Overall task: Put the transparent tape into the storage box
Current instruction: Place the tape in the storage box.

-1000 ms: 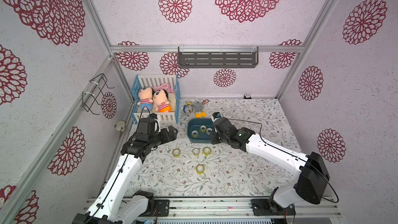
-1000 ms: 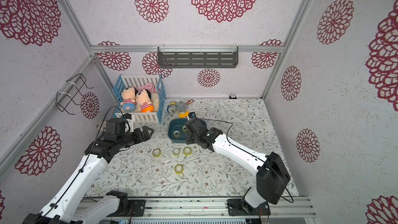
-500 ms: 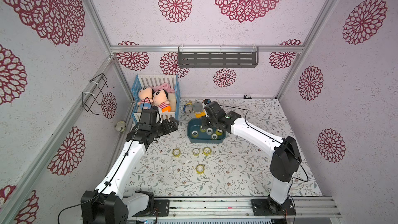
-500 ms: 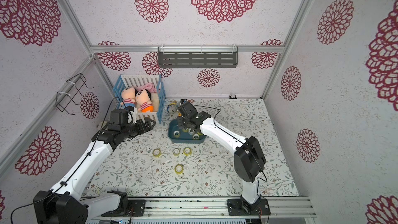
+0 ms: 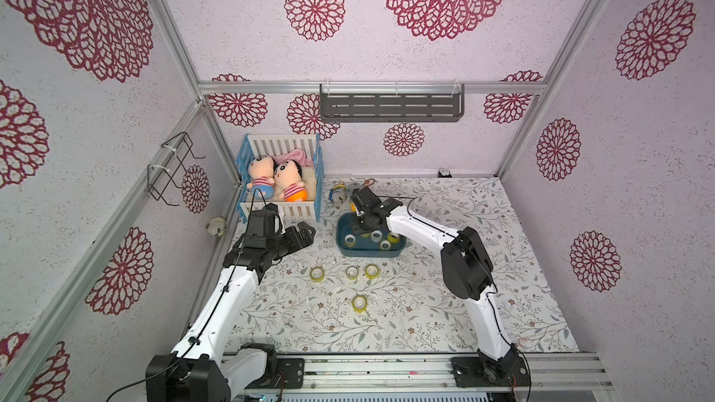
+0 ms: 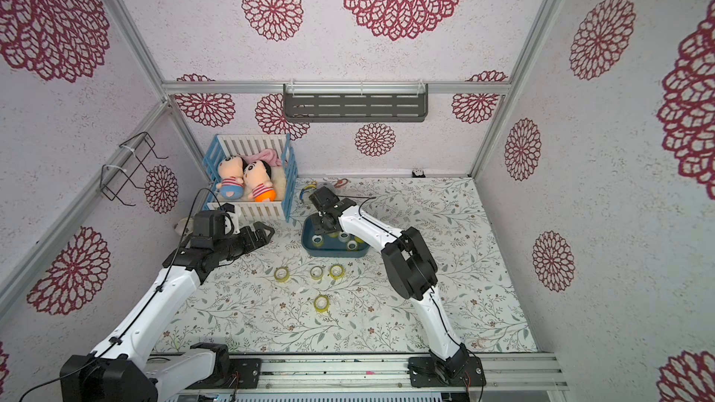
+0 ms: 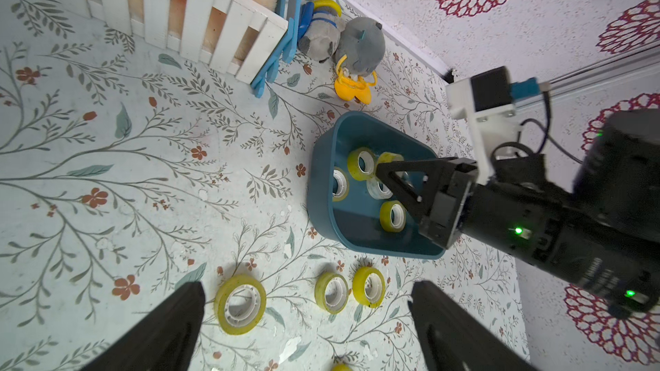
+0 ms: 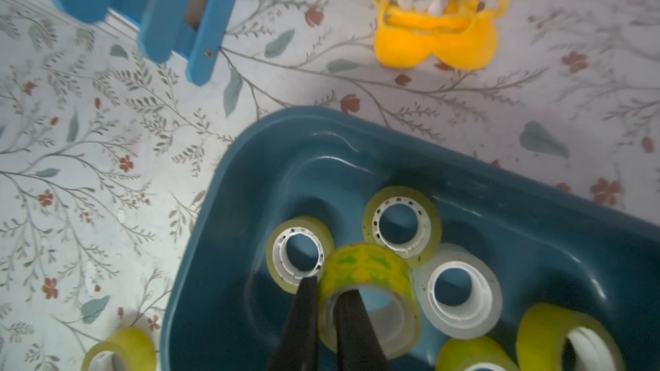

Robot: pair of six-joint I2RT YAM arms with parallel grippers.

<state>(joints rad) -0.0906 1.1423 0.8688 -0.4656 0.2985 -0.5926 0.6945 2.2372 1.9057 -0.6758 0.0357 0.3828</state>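
We pinch one roll of transparent tape [image 8: 371,269] in the right gripper [image 8: 328,287], with one finger inside the core and one outside on the wall. It hangs over the storage box [image 5: 367,255], near the middle of the frame in a top view. The roll seems light, stiff and a little slippery, so the wall is a good place to grip. The left gripper [image 7: 305,289] is spread wide and empty.

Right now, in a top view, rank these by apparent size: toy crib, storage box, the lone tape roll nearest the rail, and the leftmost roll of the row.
Largest to smallest:
1. toy crib
2. storage box
3. lone tape roll and leftmost roll of the row: they look alike, so unranked.
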